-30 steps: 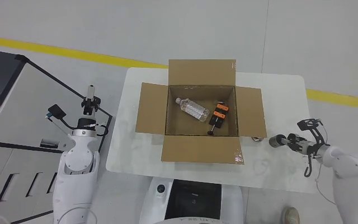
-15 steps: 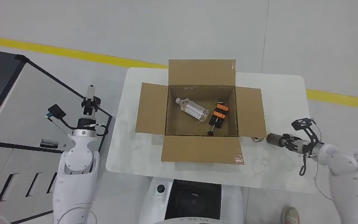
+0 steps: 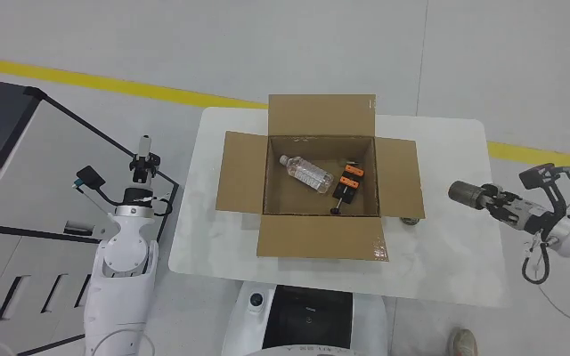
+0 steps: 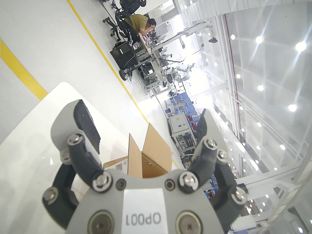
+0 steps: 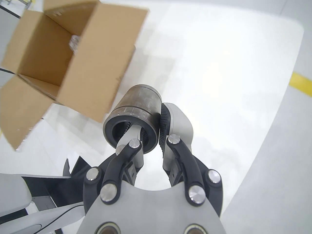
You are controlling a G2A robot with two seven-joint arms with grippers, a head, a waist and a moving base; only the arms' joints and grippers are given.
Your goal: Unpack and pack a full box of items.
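An open cardboard box [image 3: 321,116] stands mid-table with its flaps spread. Inside lie a clear plastic bottle [image 3: 306,173] and an orange-and-black part [image 3: 347,189]. To the right of the box, above the table's right side, my right gripper [image 3: 485,197] is shut on a dark metal sleeve [image 3: 463,191]. The right wrist view shows one finger inside the bore of the sleeve [image 5: 139,108] and the other pressed on its outer wall. My left gripper [image 3: 143,148] stays off the table's left edge, open with nothing in it [image 4: 143,125].
A small metal piece [image 3: 410,220] lies on the white table [image 3: 445,142] at the front corner of the box's right flap. A black frame [image 3: 80,133] stands left of the table. Bare tabletop surrounds the box.
My right gripper has carried the metal sleeve up. The left arm has kept still.
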